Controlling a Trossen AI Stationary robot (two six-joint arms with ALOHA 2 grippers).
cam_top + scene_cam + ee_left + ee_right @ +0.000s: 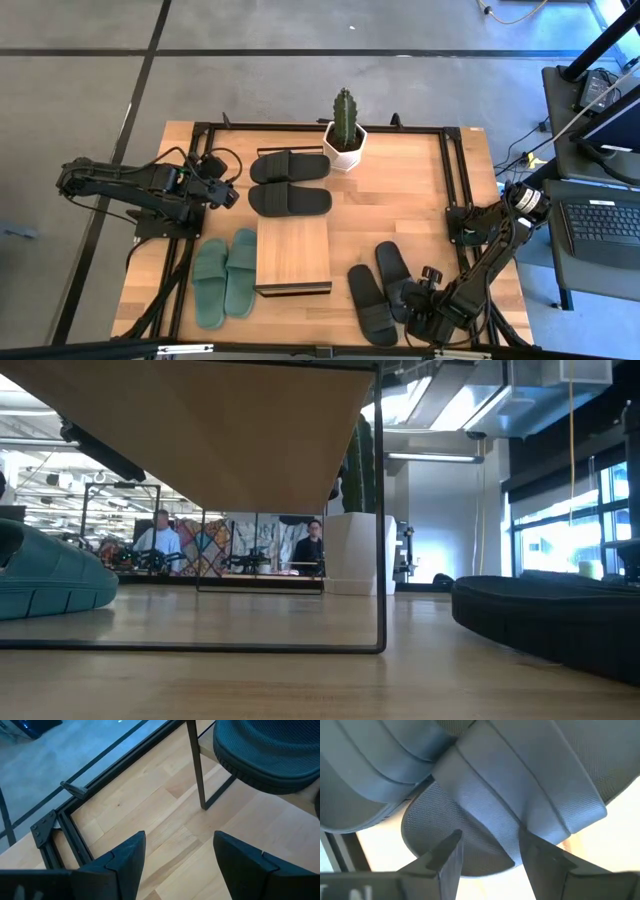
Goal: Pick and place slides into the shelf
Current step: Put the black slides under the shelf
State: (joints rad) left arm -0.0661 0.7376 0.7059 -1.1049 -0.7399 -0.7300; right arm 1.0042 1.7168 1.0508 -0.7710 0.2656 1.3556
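In the high view we find four of the six slides lying flat on the table (400, 190), two already on the shelf (292, 255), which stands just below the frame's centre. One black pair (289, 183) lies on the shelf, next to the potted cactus (345, 128) near the upper middle. The green pair (225, 275) sits just left of the shelf, and the other black pair (382, 287) lies to its right, toward the lower right.

Our right gripper (418, 300) is at the lower right, over the right-hand sandal of that black pair. In the right wrist view its jaws stand apart with the wide strap (520, 795) just ahead of them, holding nothing. We judge it is lining up to take this slide by the strap, the easiest part to pinch.

Our left gripper (222, 192) waits at the left, near the upper black pair. Its jaws are spread wide and empty over bare wood. The shelf's open underside, seen in the low view, leaves room to slide sandals beneath the plank.
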